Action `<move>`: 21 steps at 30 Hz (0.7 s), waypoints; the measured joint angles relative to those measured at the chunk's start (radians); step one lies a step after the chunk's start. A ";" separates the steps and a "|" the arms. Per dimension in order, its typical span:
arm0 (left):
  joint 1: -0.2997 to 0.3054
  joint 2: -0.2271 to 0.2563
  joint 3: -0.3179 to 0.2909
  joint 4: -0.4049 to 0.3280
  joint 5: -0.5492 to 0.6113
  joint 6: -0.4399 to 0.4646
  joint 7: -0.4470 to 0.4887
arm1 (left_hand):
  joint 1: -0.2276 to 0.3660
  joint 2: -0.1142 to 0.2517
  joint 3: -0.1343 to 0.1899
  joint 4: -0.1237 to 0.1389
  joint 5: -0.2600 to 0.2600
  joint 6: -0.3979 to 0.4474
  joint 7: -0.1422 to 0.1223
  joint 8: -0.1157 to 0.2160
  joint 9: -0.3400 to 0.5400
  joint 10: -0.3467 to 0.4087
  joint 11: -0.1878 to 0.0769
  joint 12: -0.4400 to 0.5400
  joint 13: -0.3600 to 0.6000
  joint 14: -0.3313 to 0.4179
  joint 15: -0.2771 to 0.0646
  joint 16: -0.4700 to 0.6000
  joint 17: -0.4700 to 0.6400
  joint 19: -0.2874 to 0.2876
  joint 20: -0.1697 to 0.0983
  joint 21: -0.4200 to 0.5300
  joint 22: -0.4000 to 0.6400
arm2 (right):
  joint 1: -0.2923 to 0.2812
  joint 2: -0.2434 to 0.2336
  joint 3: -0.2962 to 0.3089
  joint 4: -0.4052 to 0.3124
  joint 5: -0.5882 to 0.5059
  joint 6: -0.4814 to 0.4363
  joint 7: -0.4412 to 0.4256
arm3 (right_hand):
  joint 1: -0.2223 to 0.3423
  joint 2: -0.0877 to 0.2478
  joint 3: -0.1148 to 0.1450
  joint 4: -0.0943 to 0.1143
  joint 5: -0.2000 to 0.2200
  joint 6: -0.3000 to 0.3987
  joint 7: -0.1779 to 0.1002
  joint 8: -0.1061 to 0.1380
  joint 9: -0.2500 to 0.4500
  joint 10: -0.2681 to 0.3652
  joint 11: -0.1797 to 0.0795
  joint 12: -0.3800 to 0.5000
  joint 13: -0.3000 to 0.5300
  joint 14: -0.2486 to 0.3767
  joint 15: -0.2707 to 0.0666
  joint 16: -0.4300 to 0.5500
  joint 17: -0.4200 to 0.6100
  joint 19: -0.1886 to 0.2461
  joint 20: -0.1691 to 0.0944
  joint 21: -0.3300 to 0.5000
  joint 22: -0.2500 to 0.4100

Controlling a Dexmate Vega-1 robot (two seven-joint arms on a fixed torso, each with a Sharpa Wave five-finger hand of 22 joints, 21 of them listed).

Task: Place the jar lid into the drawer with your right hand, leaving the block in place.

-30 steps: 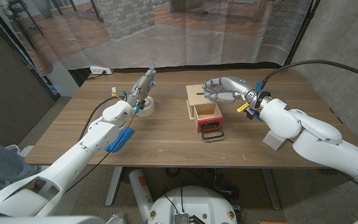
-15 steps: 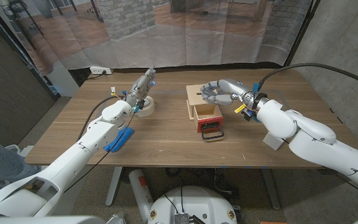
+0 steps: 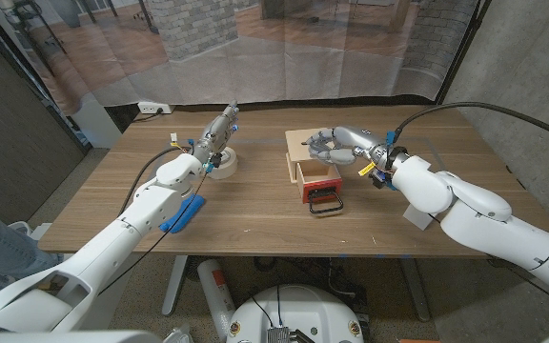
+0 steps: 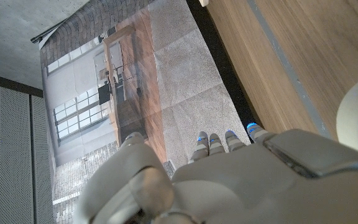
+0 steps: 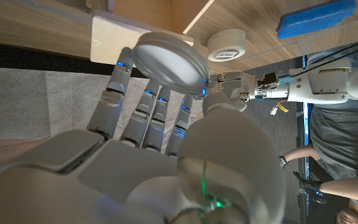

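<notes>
Right hand (image 3: 336, 143), centre-right of the head view, pinches the jar lid (image 5: 169, 62) between thumb and fingertips, the remaining fingers spread beneath it. Over the last second the hand has shifted slightly left and lower in the frame, staying above the drawer unit's top; the lid now hangs over the box's rear portion, not yet over the open drawer (image 3: 317, 174) below it. Judged from this, the carry is nearly complete and release remains.

The lid is a thin, smooth, pale disc with a rounded rim. The drawer is a light wooden box with a red front and a black wire handle (image 3: 326, 204).

Left hand (image 3: 219, 138), upper left of centre, stands with fingers extended and holds nothing, beside a white tape roll (image 3: 222, 166). A flat blue block (image 3: 181, 212) lies lower left, near the left forearm.
</notes>
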 measured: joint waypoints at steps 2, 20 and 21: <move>-0.002 -0.001 0.001 0.003 0.000 0.000 -0.001 | 0.000 0.000 0.000 0.000 0.000 0.000 0.000 0.000 0.000 0.000 0.000 0.000 0.000 0.000 0.000 0.000 0.000 0.000 0.000 0.000 0.000 | 0.003 0.001 -0.004 0.004 0.002 0.001 0.004 | 0.000 0.000 0.002 0.002 0.000 0.000 0.000 0.000 0.000 0.000 0.000 0.000 0.000 0.000 0.000 0.000 0.000 0.000 0.000 0.000 0.000; -0.009 -0.008 0.007 0.016 0.003 0.000 -0.006 | 0.000 0.000 -0.006 0.000 0.000 0.000 0.000 0.000 0.000 0.000 0.000 0.000 0.000 0.000 0.000 0.000 0.000 0.000 0.000 0.000 0.000 | 0.037 0.016 -0.041 0.043 0.031 0.022 0.042 | 0.000 0.000 0.002 0.002 -0.001 0.000 0.000 0.000 0.000 0.000 0.000 0.000 0.000 0.000 0.000 0.000 0.000 -0.001 -0.001 -0.004 0.005; -0.009 -0.008 0.007 0.016 0.003 0.000 -0.006 | 0.000 0.000 -0.006 0.000 0.000 0.000 0.000 0.000 0.000 0.000 0.000 0.000 0.000 0.000 0.000 0.000 0.000 0.000 0.000 0.000 0.000 | 0.038 0.016 -0.041 0.043 0.032 0.023 0.043 | 0.000 0.000 0.004 0.004 -0.001 0.000 0.000 0.000 0.000 0.000 0.000 0.000 0.000 0.000 0.000 0.000 0.000 -0.003 -0.003 -0.004 0.005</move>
